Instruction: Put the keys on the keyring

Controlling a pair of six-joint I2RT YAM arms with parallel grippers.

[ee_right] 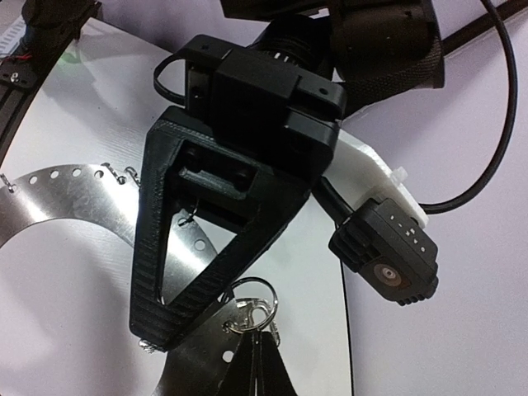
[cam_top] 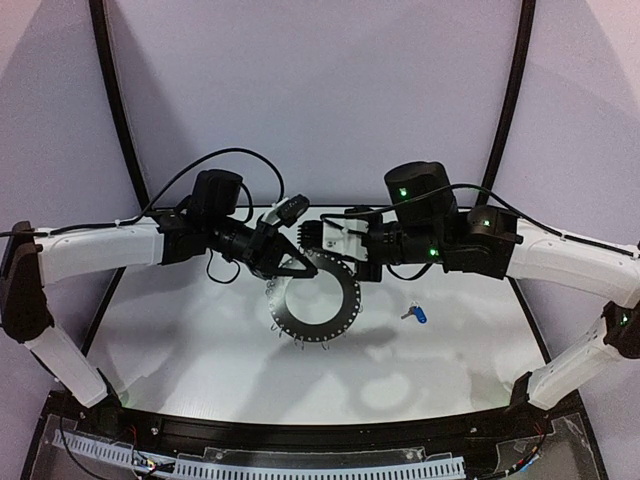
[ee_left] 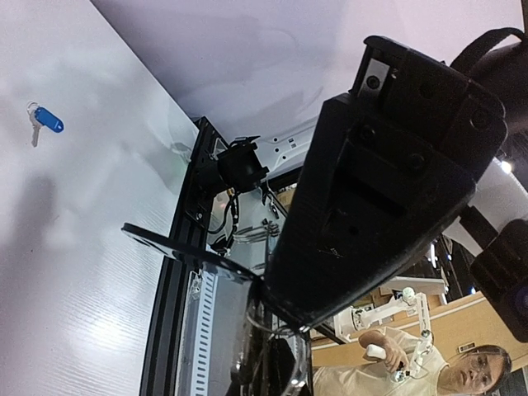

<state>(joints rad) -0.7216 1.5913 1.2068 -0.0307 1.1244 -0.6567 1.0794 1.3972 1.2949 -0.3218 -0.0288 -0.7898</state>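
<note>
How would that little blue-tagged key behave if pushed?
The blue-tagged key lies flat, so it would probably slide on the smooth table, not roll. Being tiny, it looks light. Key and tag hang from a loop, so likely floppy.

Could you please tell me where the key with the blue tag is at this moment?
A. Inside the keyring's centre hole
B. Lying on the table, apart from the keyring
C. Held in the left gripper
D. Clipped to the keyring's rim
B: in the top view the blue-tagged key lies flat on the white table, clear of the keyring, on the right arm's side.
</note>
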